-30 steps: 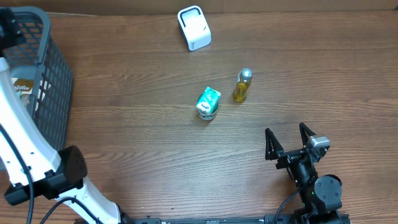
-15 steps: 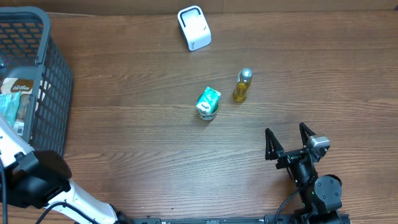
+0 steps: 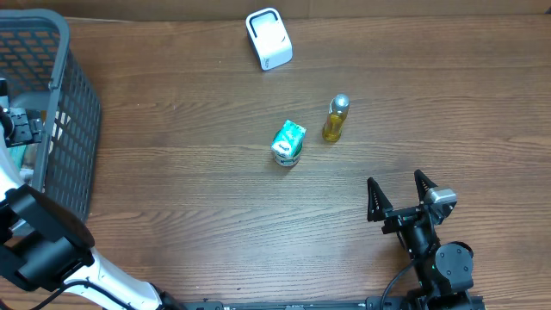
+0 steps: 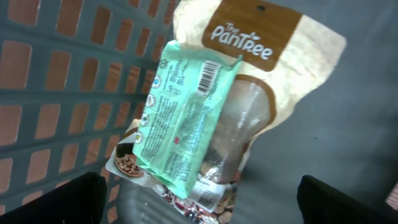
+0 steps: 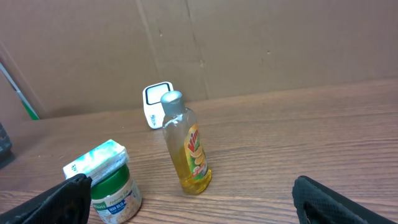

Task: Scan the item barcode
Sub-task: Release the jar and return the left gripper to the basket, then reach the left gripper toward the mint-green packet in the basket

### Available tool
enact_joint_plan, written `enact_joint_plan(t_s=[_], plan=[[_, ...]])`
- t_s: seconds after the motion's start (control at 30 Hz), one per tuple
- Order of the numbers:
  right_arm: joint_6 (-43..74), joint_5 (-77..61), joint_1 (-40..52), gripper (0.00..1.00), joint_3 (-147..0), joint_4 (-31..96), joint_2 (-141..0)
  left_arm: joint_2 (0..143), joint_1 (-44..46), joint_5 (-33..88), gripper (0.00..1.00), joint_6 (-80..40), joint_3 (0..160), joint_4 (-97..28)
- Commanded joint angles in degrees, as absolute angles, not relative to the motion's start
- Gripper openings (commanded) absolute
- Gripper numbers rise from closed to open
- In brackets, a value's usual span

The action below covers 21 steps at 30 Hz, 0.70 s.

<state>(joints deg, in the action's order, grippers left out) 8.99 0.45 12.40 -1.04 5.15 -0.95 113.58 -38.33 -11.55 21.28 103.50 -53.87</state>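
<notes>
My left gripper [image 4: 199, 214] hangs open inside the grey basket [image 3: 73, 112], its two black fingertips [image 4: 53, 199] at the bottom corners of the left wrist view. Below it a mint-green packet [image 4: 186, 118] with a barcode lies on a brown-and-white "The Pantree" pouch [image 4: 280, 56]; the fingers touch neither. The white scanner [image 3: 269, 39] stands at the far edge of the table. My right gripper [image 3: 400, 200] is open and empty near the front right, apart from the yellow bottle [image 5: 186, 146].
A green-lidded jar [image 5: 115, 193] with a teal packet [image 5: 93, 160] on top stands mid-table, left of the yellow bottle [image 3: 336, 119]. The basket's lattice wall [image 4: 68, 93] rises to the left of my left gripper. A cardboard wall backs the table.
My left arm has swung and brought its wrist into the basket, now covering the packets there in the overhead view. The right arm and the table items have not moved.
</notes>
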Motion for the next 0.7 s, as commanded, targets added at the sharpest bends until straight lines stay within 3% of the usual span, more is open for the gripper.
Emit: enact_joint_plan(t_s=[0.0, 0.17, 0.67], plan=[[9.2, 0.9, 12.3, 1.00, -0.5, 4.8, -0.7, 113.1, -40.4, -8.3, 1.00, 24.6, 102.3, -50.8], [9.2, 0.9, 12.3, 1.00, -0.5, 4.8, -0.7, 114.2, -42.1, 1.1, 1.00, 30.9, 102.3, -49.5], [9.2, 0.9, 12.3, 1.00, -0.5, 4.8, -0.7, 126.4, -42.8, 1.1, 1.00, 36.5, 102.3, -48.0]])
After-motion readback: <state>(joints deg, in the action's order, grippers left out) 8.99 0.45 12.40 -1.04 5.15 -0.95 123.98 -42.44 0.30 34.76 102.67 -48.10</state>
